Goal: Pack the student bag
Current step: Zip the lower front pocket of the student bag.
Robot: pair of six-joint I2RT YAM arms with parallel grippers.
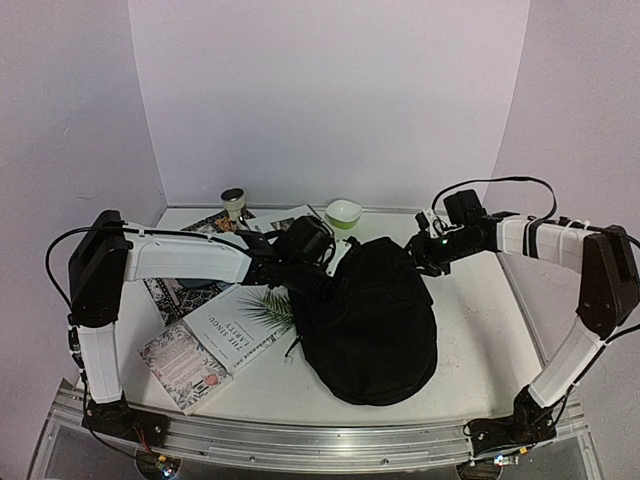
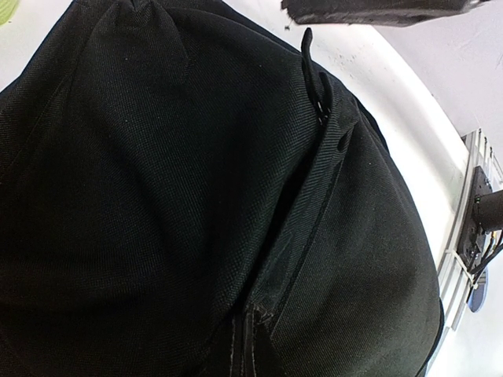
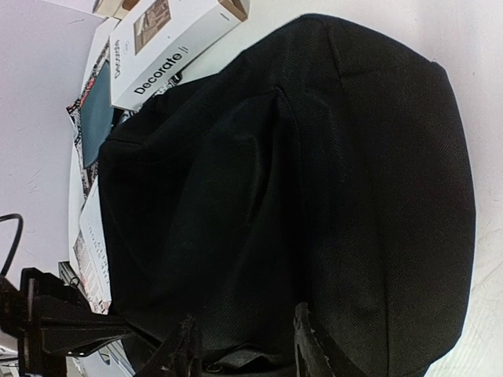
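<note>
Bag: student bag runs far-to-near, rounded end nearest.
Left gripper: clenched, far-left part of the bag.
Right gripper: jaws parted, released.
Room: open table right, books left.

I read "Decorate" in black letters on the white book just beside the student bag. The palm-leaf book on my worktop carries the title "THE SINGULARITY".

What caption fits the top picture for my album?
The left arm and right arm lean over the black student bag, books beside it.
</note>
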